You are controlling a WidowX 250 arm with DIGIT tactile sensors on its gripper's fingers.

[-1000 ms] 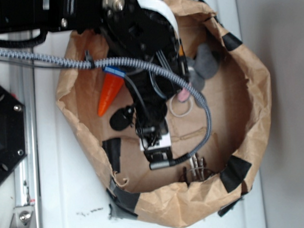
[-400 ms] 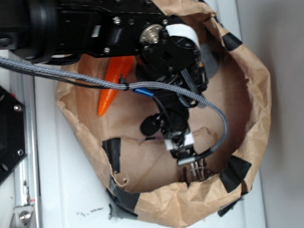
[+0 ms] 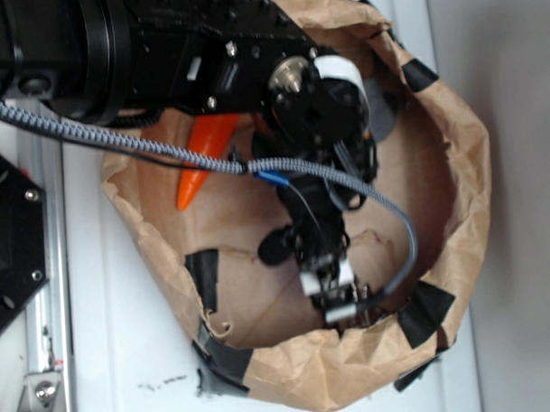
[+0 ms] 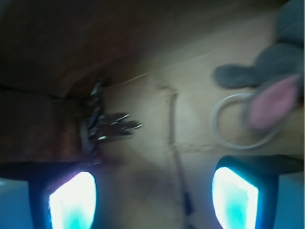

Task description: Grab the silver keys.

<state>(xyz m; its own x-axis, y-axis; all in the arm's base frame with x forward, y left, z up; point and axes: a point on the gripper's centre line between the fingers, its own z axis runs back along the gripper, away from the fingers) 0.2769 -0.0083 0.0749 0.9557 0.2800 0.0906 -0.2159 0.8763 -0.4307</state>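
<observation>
1. The gripper (image 3: 337,303) hangs low inside a brown paper bag (image 3: 463,163) rolled open on a white table (image 3: 126,338), close to the bag's near wall.
2. In the wrist view the gripper (image 4: 152,198) shows two fingers (image 4: 71,200) spread wide apart, one at each lower corner, glowing bluish white. Nothing sits between them but bare paper floor.
3. The keys (image 4: 107,126) lie on the bag floor just ahead of the left-hand finger in that view, fanned out with their tips pointing to the right. Their ring end sits against the dark, shadowed bag wall.
4. The keys are apart from both fingers; no finger touches them.
5. In the exterior view the keys are mostly hidden behind the gripper; only a dark bit shows at the fingertip area, and I cannot tell it apart clearly.
6. A grey bunny (image 4: 274,71) with a pink ear lies at the upper right of the wrist view, and a white ring (image 4: 236,121) lies just beside it, partly under the ear.
7. In the exterior view only a grey patch of the bunny (image 3: 380,112) shows behind the arm.
8. An orange carrot (image 3: 201,159) lies at the far left of the bag floor, partly under the arm, well apart from the gripper.
9. A braided grey cable (image 3: 119,144) crosses over the bag and loops down to the gripper.
10. Black tape (image 3: 428,309) patches the bag rim in several spots.
</observation>
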